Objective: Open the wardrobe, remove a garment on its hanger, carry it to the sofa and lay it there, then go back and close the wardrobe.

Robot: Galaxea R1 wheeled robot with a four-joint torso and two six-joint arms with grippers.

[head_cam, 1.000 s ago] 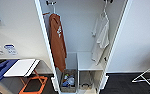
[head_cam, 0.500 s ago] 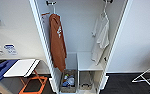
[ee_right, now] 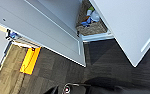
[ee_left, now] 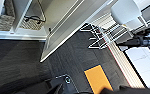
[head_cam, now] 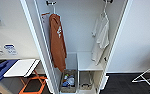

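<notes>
The wardrobe [head_cam: 76, 47] stands with both doors swung wide, its white inside showing. The garment [head_cam: 100, 37], a white T-shirt, hangs on the hanger [head_cam: 104, 12] from the rail at the wardrobe's right inner side, touching the right wall and drooping over the low shelf [head_cam: 87, 61]. A rust-orange garment [head_cam: 57, 42] hangs from the rail at the wardrobe's left inner side. Under the shelf, at the wardrobe's foot, sit a woven basket [head_cam: 69, 81] filled with small coloured things and a second basket [head_cam: 86, 80] just beside it.

No claw can be made out near the T-shirt, and whether either claw is apart or together I cannot tell. Both wrist views look down on dark carpet [ee_left: 28, 65] before the wardrobe's base, past an open door's lower edge [ee_right: 66, 47]. A white drying rack [head_cam: 147, 76] stands right of the wardrobe.
</notes>
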